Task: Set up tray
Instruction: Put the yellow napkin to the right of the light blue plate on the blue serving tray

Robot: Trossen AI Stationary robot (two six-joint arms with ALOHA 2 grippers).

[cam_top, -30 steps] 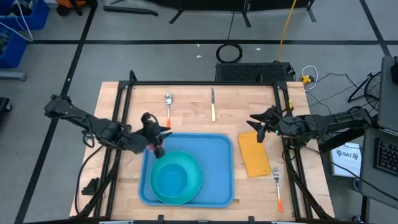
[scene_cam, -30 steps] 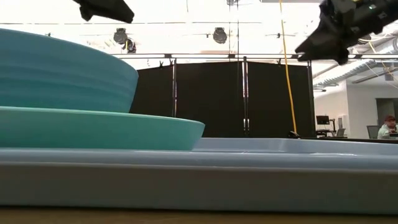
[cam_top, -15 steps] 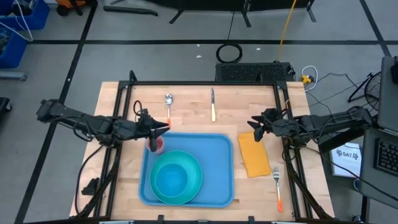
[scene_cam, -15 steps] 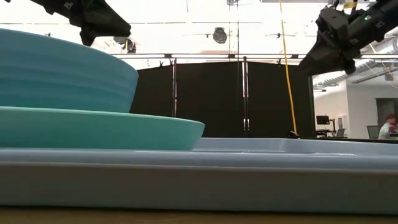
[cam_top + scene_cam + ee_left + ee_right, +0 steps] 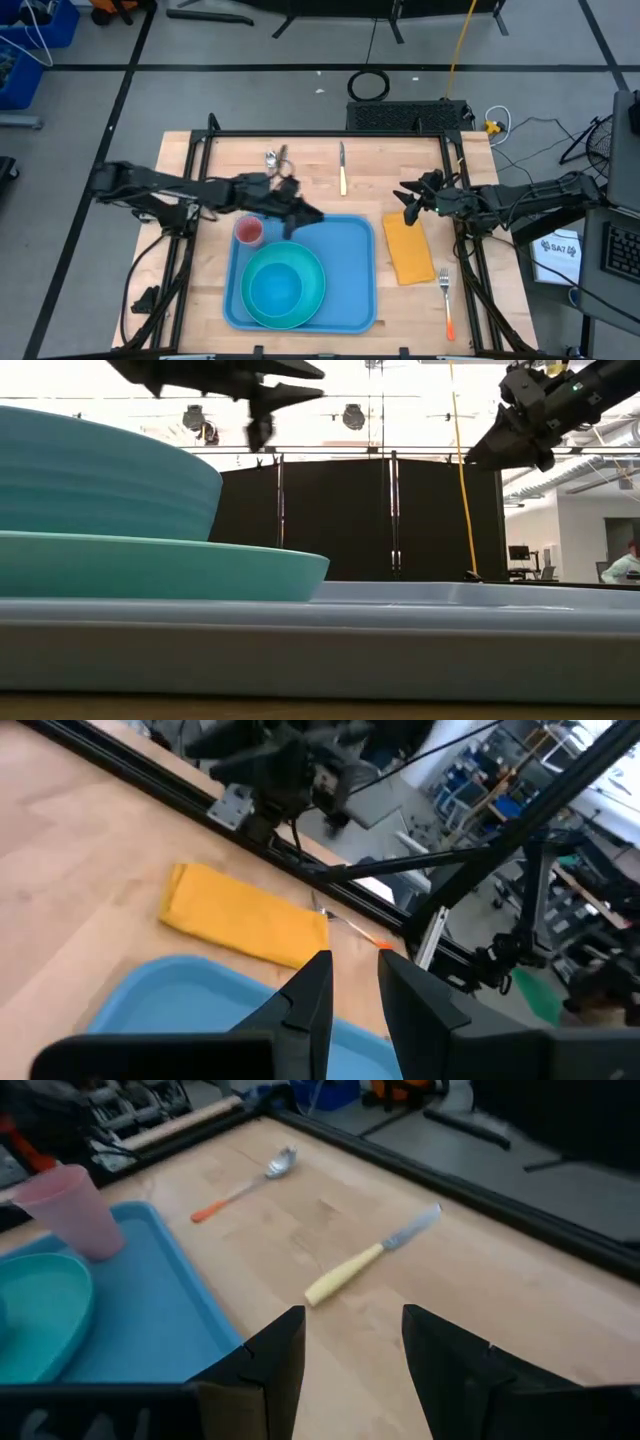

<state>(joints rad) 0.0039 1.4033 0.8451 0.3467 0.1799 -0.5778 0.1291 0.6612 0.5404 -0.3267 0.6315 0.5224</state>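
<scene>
From above, the light-blue tray [image 5: 345,270] lies flat at the near middle of the wooden table [image 5: 310,178], with one teal bowl [image 5: 272,290] on one teal plate [image 5: 312,272] in its left half. One pink cup [image 5: 248,232] stands at the tray's far-left corner, whether on the rim or just off it I cannot tell. Beyond lie one spoon [image 5: 271,160] and one knife [image 5: 342,168]; right of the tray, one orange-yellow napkin [image 5: 407,247] and one fork [image 5: 446,296]. The left gripper [image 5: 306,214] hangs over the tray's far edge; the right gripper [image 5: 409,203] hovers over the napkin's far end.

At table height the tray's raised rim [image 5: 400,645] fills the foreground, plate [image 5: 220,568] and bowl [image 5: 120,475] stacked on it, both grippers up in the air.

The left wrist view shows that arm's own fingers [image 5: 312,990] narrowly parted with nothing between them, tray [image 5: 175,995] and napkin [image 5: 245,917] below.

The right wrist view shows its fingers [image 5: 275,1355] partly open and empty, above the knife [image 5: 370,1258], the spoon [image 5: 243,1185] and the cup [image 5: 72,1208].

I'd judge the tray stiff, light plastic, smooth and a bit slippery; the raised rim on a long side is the place to pinch, though loaded it would tip from one hand
</scene>
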